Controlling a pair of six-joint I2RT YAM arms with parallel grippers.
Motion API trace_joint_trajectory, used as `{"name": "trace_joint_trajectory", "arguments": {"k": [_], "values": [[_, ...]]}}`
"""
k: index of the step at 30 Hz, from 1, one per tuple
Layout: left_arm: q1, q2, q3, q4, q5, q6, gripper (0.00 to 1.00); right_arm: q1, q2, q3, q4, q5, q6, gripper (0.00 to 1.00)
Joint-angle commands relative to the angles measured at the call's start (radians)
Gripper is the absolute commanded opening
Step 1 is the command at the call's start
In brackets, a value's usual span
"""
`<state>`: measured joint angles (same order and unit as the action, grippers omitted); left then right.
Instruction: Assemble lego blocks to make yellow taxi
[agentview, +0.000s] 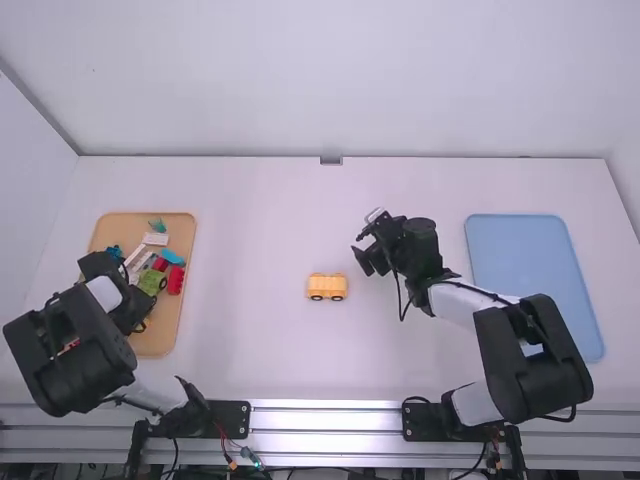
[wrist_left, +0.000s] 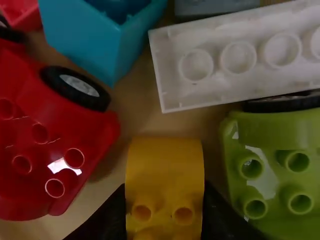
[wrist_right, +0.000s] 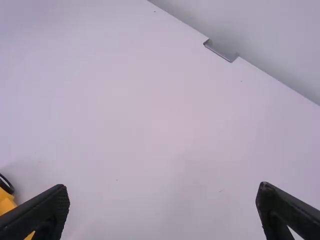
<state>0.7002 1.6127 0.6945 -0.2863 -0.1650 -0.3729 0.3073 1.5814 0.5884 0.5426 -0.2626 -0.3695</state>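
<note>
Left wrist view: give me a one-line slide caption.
Left tool closed on a yellow block, with a red wheeled piece, green piece and white brick around it.

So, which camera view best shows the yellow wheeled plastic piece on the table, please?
The high view: the yellow piece stands unobstructed there, with two wheels visible. The right wrist view shows part of it at the left edge, with one wheel, partly behind a finger of the right gripper.
</note>
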Motion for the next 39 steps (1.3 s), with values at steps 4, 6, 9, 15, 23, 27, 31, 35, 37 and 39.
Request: {"name": "trace_joint_trajectory", "arguments": {"k": [4,6,9,15,23,27,31,35,37,39], "values": [[0.007,0.010,0.009,-0.054,0.003,-0.004,0.24,0.000,-0.020,0.002,0.004,-0.002,0.007,0.99],[0.007,-0.005,0.042,-0.099,0.038,-0.004,0.12,0.000,-0.020,0.002,0.003,-0.002,0.007,0.98],[0.007,-0.042,0.076,-0.144,0.088,-0.004,0.02,0.000,-0.020,0.002,0.003,-0.002,0.007,0.99],[-0.003,-0.163,0.089,-0.182,0.235,0.018,0.02,0.000,-0.020,0.002,0.003,-0.002,0.007,0.98],[-0.197,-0.298,0.086,-0.206,0.421,0.246,0.02,0.000,-0.020,0.002,0.003,-0.002,0.007,0.98],[-0.397,-0.280,0.115,-0.203,0.416,0.381,0.02,0.002,-0.020,0.002,0.003,-0.013,0.007,0.99],[-0.590,-0.229,0.168,-0.209,0.414,0.593,0.02,-0.001,-0.020,0.002,0.003,-0.060,0.007,0.98],[-0.768,-0.125,0.244,-0.214,0.345,0.789,0.02,0.000,-0.020,0.002,-0.004,-0.103,0.007,0.99],[-0.845,-0.034,0.308,-0.251,0.333,0.912,0.02,-0.001,-0.022,0.002,-0.008,-0.140,0.007,0.98],[-0.889,0.038,0.359,-0.294,0.335,1.016,0.02,0.000,-0.030,0.001,-0.020,-0.163,0.007,0.98]]}}
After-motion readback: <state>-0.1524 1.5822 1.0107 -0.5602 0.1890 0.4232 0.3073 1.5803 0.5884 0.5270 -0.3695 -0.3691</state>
